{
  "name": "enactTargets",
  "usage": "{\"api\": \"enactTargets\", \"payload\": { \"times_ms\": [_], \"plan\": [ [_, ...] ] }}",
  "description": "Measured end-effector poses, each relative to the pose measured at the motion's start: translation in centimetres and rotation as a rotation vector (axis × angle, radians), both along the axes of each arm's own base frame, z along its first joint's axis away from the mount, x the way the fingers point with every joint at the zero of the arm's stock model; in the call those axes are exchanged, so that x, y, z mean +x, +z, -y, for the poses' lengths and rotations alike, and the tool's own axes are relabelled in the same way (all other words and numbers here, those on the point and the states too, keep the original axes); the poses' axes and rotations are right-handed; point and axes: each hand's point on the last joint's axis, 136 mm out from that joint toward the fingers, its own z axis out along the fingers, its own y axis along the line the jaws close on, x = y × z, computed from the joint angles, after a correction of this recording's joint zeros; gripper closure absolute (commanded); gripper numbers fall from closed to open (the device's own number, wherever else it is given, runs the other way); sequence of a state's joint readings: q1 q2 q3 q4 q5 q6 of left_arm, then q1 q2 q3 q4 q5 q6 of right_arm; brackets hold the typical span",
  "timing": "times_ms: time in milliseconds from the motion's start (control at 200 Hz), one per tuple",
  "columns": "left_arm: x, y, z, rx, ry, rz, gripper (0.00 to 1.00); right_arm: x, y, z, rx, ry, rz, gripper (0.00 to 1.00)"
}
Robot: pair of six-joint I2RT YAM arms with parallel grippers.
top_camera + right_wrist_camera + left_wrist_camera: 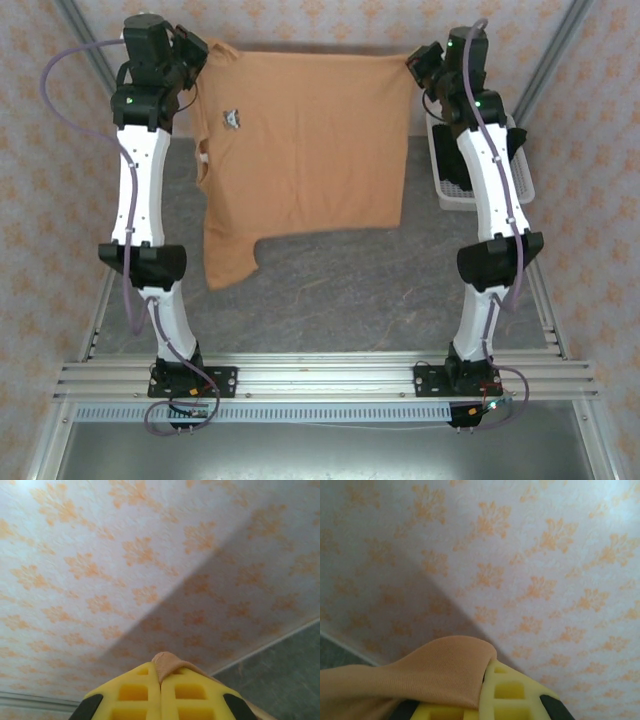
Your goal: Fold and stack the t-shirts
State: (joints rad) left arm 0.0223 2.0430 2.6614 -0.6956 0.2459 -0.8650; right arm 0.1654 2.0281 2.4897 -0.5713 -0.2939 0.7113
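The left jaws, up at about 11 o'clock over the counter (350, 290), were closed on one corner of the orange t-shirt (300, 140). From the left wrist I saw the cloth (420, 675) draped thickly over one yellow pad (510, 690) and hiding the seam between the two, so plenty of fabric seemed to be caught there.

The shirt hung stretched between the two arms like a sheet on a line, its top edge fairly taut. A small pale print (232, 117) sat near the left end, and one sleeve (228, 265) drooped lower than the rest toward 8 o'clock. I could not tell whether that lower edge touched the counter.

The right jaws, at about 1 o'clock, were pressed fully together, with only a small nub of orange cloth (167, 661) poking up between the pads (135, 695). That thin bite looked like the weak point to me. If the arms pulled any further apart, or swung the shirt down quickly, the corner could slip out and the whole thing would collapse to the left.

The drooping sleeve might also tuck under itself when the shirt was laid flat, spoiling the fold. The white mesh basket (448, 195), at 2 o'clock just beside the right arm, could be nudged as that arm came down.
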Motion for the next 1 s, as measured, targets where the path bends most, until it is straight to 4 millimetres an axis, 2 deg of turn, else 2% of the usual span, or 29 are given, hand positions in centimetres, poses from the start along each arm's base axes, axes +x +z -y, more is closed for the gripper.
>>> {"api": "enactTargets", "payload": {
  "times_ms": [115, 225, 305, 365, 405, 460, 510, 565, 590, 625, 651, 656, 696, 746, 776, 806, 851, 881, 936, 1001],
  "plan": [
    [-0.4, 2.5, -0.7, -0.001, -0.004, 0.075, 1.00, 0.2, 3.7, 1.0, 0.038, -0.001, 0.100, 1.00],
    [-2.6, 5.3, -0.5, 0.004, -0.019, 0.129, 1.00, -0.6, 6.5, 2.8, 0.057, -0.016, 0.170, 1.00],
    [-5.0, 6.3, 0.2, 0.020, -0.046, 0.125, 1.00, -1.0, 6.8, 3.7, 0.051, -0.020, 0.171, 1.00],
    [-7.3, 5.6, 1.0, 0.043, -0.065, 0.073, 0.98, -1.1, 5.9, 3.8, 0.033, -0.013, 0.137, 1.00],
    [-8.8, 4.4, 1.8, 0.053, -0.081, 0.028, 0.96, -1.2, 4.6, 3.8, 0.018, -0.008, 0.094, 1.00],
    [-11.0, 1.5, 3.2, 0.061, -0.114, -0.044, 0.94, -1.4, 1.5, 3.8, -0.009, -0.006, -0.006, 1.00],
    [-13.0, -2.5, 4.6, 0.052, -0.149, -0.122, 0.90, -2.0, -2.2, 4.0, -0.035, -0.013, -0.106, 1.00],
    [-14.9, -8.3, 6.1, 0.041, -0.190, -0.243, 0.83, -3.4, -7.8, 4.6, -0.060, -0.034, -0.245, 1.00],
    [-15.8, -11.3, 6.6, 0.034, -0.200, -0.308, 0.76, -4.3, -10.5, 4.8, -0.071, -0.043, -0.300, 1.00],
    [-16.8, -15.6, 7.0, 0.028, -0.210, -0.403, 0.61, -6.0, -14.9, 5.3, -0.079, -0.065, -0.393, 1.00],
    [-17.4, -18.3, 7.3, 0.025, -0.216, -0.464, 0.45, -7.5, -18.1, 5.6, -0.084, -0.078, -0.460, 1.00],
    [-17.7, -19.4, 7.4, 0.026, -0.217, -0.489, 0.43, -7.9, -19.0, 5.8, -0.086, -0.082, -0.480, 1.00],
    [-19.1, -24.7, 7.6, 0.024, -0.223, -0.614, 0.28, -10.5, -23.8, 6.2, -0.092, -0.103, -0.590, 1.00],
    [-21.7, -31.0, 7.7, 0.019, -0.225, -0.780, 0.23, -14.0, -29.7, 6.8, -0.101, -0.126, -0.727, 1.00],
    [-23.5, -34.2, 7.5, 0.019, -0.222, -0.870, 0.21, -16.0, -32.7, 7.0, -0.105, -0.135, -0.804, 1.00],
    [-25.3, -36.5, 7.2, 0.019, -0.216, -0.946, 0.20, -17.8, -35.2, 7.2, -0.108, -0.142, -0.871, 1.00],
    [-27.9, -38.7, 6.7, 0.020, -0.206, -1.030, 0.19, -20.1, -38.1, 7.4, -0.115, -0.146, -0.953, 1.00],
    [-29.2, -39.2, 6.4, 0.023, -0.202, -1.055, 0.19, -21.6, -39.7, 7.5, -0.121, -0.148, -1.003, 1.00],
    [-30.6, -38.9, 6.2, 0.017, -0.197, -1.044, 0.19, -23.4, -41.4, 7.7, -0.129, -0.151, -1.064, 1.00],
    [-31.2, -37.9, 6.1, 0.001, -0.195, -0.991, 0.22, -24.5, -42.2, 7.8, -0.142, -0.154, -1.098, 1.00]
  ]
}}
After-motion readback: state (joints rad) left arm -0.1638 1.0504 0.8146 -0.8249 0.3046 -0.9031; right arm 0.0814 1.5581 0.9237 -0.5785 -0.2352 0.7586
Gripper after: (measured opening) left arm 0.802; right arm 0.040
